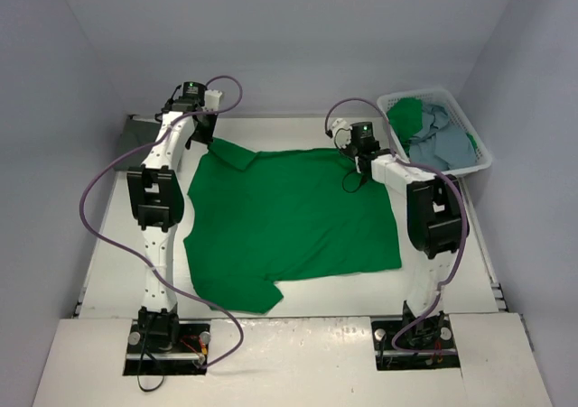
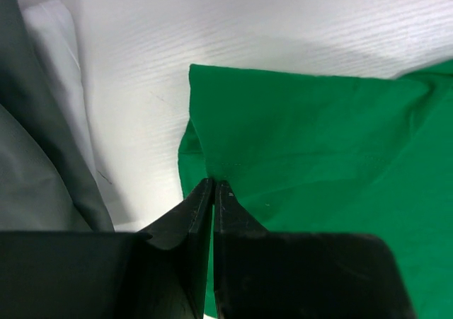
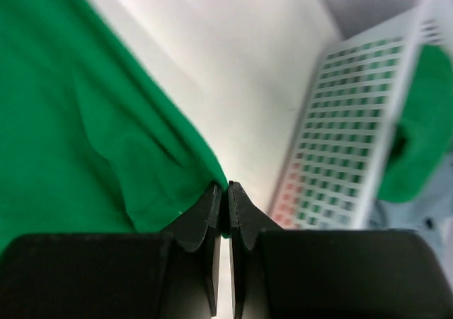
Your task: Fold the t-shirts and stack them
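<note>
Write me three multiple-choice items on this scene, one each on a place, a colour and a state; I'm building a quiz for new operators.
1. Where is the white basket?
A. Far right corner of the table
B. Near left corner
C. Between the arm bases

2. What colour is the t-shirt spread out flat?
A. White
B. Green
C. Red

3. How do the left fingers stand?
A. Wide open
B. Closed on the t-shirt's edge
C. Closed on the basket

Key: 1 A, the top view shows it at the far right; 2 B, it is bright green in every view; 3 B, the left wrist view shows them pinched together at the cloth's edge.
</note>
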You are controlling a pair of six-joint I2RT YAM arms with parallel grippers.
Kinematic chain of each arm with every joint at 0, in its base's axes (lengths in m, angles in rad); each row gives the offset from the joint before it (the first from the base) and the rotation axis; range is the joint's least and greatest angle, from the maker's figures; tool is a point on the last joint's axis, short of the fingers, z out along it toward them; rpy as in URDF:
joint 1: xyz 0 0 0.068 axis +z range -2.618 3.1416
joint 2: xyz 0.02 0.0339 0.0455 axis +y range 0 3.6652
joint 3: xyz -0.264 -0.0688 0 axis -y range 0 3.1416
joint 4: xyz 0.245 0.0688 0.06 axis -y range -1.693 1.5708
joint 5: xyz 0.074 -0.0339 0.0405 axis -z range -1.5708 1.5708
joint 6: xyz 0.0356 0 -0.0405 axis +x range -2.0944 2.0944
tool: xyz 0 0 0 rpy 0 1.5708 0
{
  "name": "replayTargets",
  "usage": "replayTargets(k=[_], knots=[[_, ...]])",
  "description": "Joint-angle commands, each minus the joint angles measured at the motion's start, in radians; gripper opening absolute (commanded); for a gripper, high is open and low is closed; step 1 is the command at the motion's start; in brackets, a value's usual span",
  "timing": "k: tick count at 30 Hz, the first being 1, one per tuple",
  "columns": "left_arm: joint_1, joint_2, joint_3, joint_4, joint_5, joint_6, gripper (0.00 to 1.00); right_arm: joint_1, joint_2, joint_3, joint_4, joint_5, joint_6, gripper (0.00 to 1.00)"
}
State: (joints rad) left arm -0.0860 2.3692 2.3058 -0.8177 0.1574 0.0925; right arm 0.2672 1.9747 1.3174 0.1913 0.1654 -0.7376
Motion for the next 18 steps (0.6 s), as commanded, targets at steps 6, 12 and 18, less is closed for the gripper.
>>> replayTargets(k=[6,12,18], knots=[[-0.008,-0.183,-0.034,-0.014,0.051,-0.027,0.0,-0.016,-0.131,0.048,0.0,-0.035,-0.054,0.0],[-0.008,-0.26,-0.115,-0.027,0.085,-0.03,0.0,-0.014,-0.163,-0.02,-0.001,-0.079,-0.132,0.0],[-0.009,-0.323,-0.169,-0.061,0.129,-0.033,0.0,-0.003,-0.197,-0.096,-0.001,-0.099,-0.207,0.0]])
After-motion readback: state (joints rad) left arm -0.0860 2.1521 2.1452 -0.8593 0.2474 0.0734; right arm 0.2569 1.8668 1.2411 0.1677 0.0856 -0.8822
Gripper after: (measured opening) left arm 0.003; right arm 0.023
